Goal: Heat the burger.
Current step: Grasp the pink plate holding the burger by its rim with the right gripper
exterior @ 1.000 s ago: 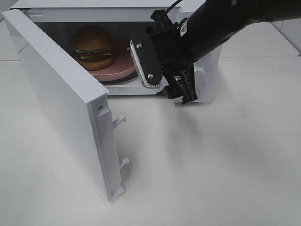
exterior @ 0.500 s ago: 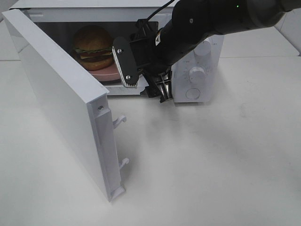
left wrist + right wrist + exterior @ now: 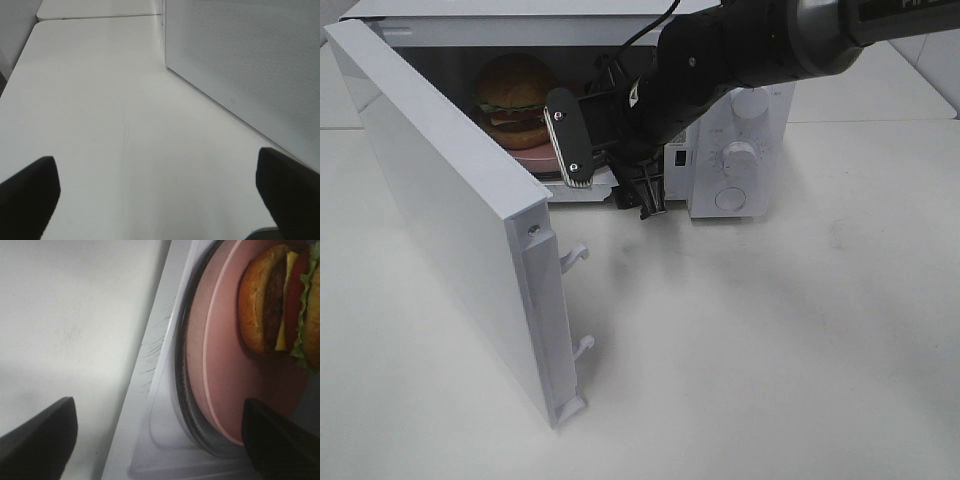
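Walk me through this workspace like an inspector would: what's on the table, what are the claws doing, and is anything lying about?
Surface: white table, bare and dry.
Job's things: burger sits on a pink plate inside the white microwave; its door stands wide open.
Clutter: nothing seen.
Grippers: right claw open and empty at the microwave's opening, not touching the burger; left claw open and empty over the bare table, beside a white perforated panel.
Cables: one black cable runs along the right arm.
Surroundings: another white tabletop adjoins; nothing else seen.
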Available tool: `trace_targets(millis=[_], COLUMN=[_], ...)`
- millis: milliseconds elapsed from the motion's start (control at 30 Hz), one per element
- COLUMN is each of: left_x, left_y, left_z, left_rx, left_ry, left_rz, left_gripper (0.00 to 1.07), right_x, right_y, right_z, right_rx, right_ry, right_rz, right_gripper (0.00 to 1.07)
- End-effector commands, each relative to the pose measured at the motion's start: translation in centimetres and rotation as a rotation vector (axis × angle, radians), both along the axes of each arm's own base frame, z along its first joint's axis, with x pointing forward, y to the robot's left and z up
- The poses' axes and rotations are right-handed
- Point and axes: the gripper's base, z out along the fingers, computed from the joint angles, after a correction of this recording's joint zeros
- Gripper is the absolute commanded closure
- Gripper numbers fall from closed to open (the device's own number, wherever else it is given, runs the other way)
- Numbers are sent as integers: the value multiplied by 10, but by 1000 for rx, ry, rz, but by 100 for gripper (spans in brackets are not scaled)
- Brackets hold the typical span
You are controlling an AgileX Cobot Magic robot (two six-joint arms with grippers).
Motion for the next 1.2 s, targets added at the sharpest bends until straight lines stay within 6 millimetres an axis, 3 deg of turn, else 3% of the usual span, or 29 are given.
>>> trace_targets(millis=[33,567,1200], left_x=[0,0,0], left_y=[0,0,0], left_z=[1,1,1], left_rx=[-9,-9,-9], left_ry=[-18,-18,-18], left_rz=[3,3,3], left_gripper=[7,7,7], right_x=[5,36,56], right_y=[6,27,41], right_z=[-1,-16,-34], right_rx=[24,53,39], right_ry=[-2,18,52], right_rz=[-15,-60,-75], right_gripper=[20,22,24])
